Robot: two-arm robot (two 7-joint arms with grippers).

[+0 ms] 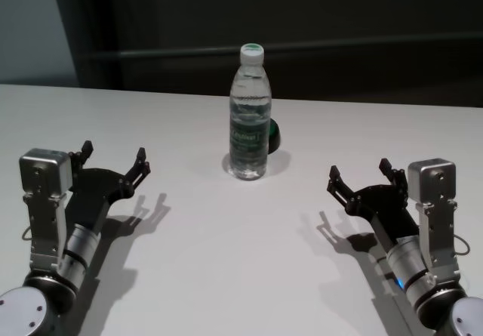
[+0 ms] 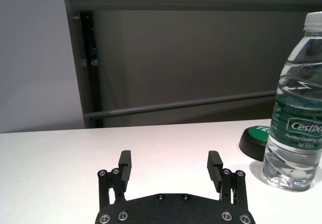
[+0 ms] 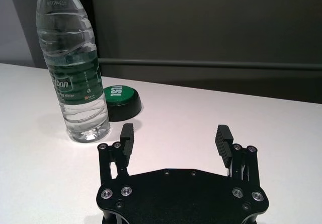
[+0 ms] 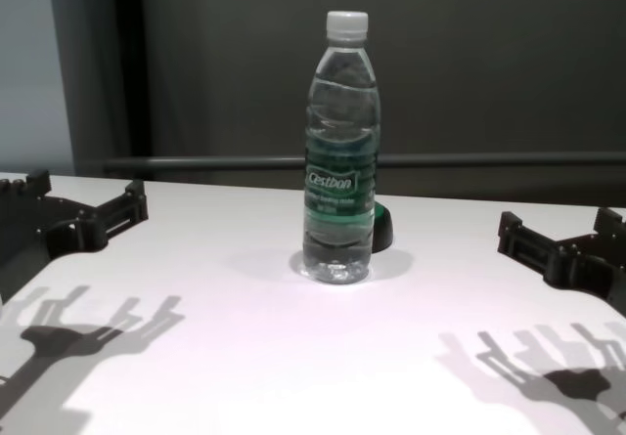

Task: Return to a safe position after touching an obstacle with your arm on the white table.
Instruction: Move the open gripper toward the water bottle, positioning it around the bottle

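The water bottle [image 1: 250, 113] stands upright mid-table on the white table [image 1: 226, 260], between both arms and farther out. Left gripper [image 1: 115, 162] and right gripper [image 1: 360, 174] hover wide open, empty, well apart from it, about equally distant.

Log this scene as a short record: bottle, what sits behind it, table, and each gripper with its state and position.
bottle: upright at the table's centre, cap on, partly filled with water, touched by neither gripper
button: green-topped, black-based, just behind the bottle toward the robot's right, partly hidden in head view
table: white, carrying the bottle and button
left gripper: open, holding nothing, over the table's left side, apart from the bottle
right gripper: open, holding nothing, over the table's right side, apart from the bottle
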